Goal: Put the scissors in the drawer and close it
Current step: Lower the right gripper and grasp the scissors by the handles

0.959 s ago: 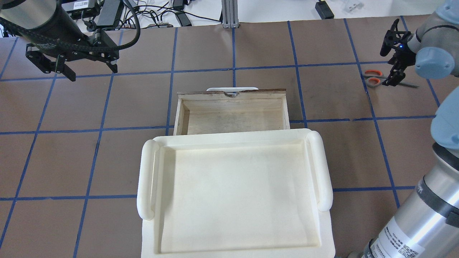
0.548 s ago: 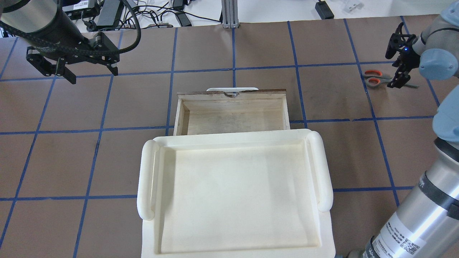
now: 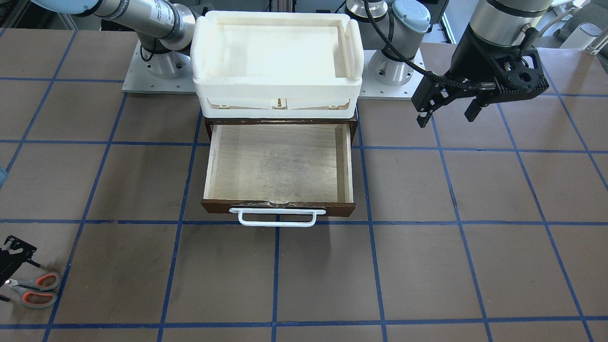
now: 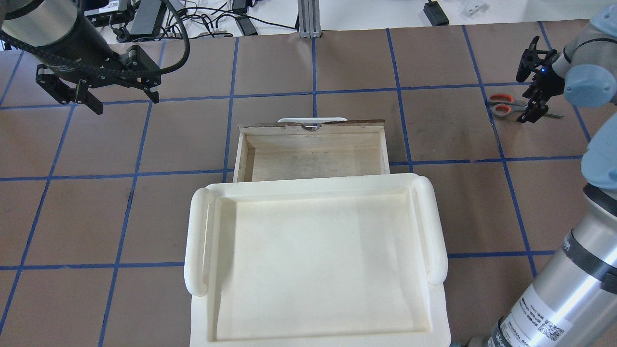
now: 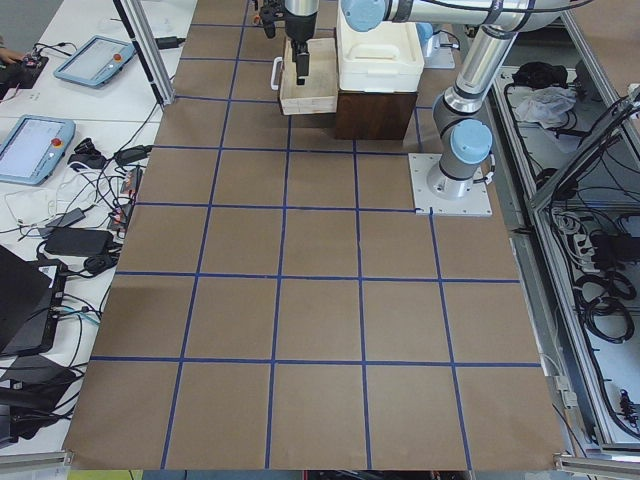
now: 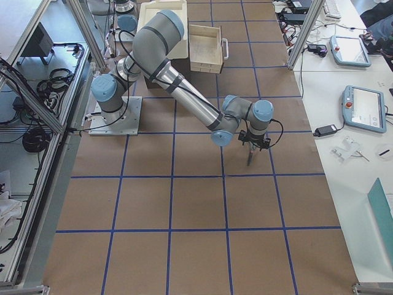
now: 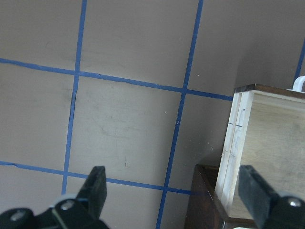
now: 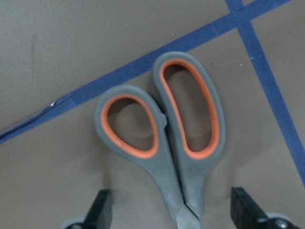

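**A:** Brown bench (image 4: 72, 217) right across, gridded with blue tape (image 3: 427, 222).

**B:** And along its far side, a white side table (image 5: 95, 105): two screen pendants (image 5: 35, 145), loose black cables (image 5: 100, 215), and an aluminium post (image 5: 140, 45) at the edge. The light is bright and even.

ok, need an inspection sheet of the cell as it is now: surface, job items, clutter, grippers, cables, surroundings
Surface: table covered in brown paper with a blue tape grid.
Job's things: scissors lie flat and closed on the table, on the robot's right; drawer pulled open, nothing inside, white bar handle facing away from the robot.
Clutter: nothing seen; white tray on top of the cabinet holds nothing.
Grippers: right gripper open, fingers either side of the scissors near the pivot; left gripper open, holding nothing, beside the drawer.
Cables: black cable on the left arm; loose leads beyond the far edge.
Surroundings: teach pendants on side benches.
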Available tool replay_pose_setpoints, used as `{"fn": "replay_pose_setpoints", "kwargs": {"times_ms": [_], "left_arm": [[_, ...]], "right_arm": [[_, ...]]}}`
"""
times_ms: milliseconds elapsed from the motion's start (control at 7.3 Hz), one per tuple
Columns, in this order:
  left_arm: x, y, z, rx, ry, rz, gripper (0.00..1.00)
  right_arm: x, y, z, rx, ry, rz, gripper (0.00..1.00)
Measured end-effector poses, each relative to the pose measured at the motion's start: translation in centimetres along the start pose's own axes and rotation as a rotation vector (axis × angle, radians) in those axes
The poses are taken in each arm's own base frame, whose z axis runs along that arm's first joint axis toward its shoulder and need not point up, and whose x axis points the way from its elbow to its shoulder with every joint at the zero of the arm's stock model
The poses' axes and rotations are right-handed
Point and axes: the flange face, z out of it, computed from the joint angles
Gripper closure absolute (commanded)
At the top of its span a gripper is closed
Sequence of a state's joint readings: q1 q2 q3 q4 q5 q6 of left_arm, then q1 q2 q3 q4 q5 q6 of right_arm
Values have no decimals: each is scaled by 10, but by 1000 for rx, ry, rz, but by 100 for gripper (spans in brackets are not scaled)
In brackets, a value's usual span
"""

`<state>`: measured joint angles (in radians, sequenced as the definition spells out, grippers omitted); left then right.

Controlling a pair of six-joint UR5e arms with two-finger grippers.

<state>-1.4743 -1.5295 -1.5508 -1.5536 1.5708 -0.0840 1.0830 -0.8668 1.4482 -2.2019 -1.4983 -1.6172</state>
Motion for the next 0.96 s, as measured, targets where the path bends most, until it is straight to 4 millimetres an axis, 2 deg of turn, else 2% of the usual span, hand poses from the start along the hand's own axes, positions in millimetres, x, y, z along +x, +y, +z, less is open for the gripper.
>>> {"fn": "replay_pose_setpoints", "kwargs": {"times_ms": [137,685,959], "left_arm": [[0,0,0,2,0,-1,0],[-1,-2,-1,11,2,-3,0],[-1,-2,-1,12,1,-3,0]], "right_arm": [[0,0,0,-4,-4,2,100],[1,0,-10,-33,8,-2,100],[-2,-14,-34,-36,36,-21,100]]}}
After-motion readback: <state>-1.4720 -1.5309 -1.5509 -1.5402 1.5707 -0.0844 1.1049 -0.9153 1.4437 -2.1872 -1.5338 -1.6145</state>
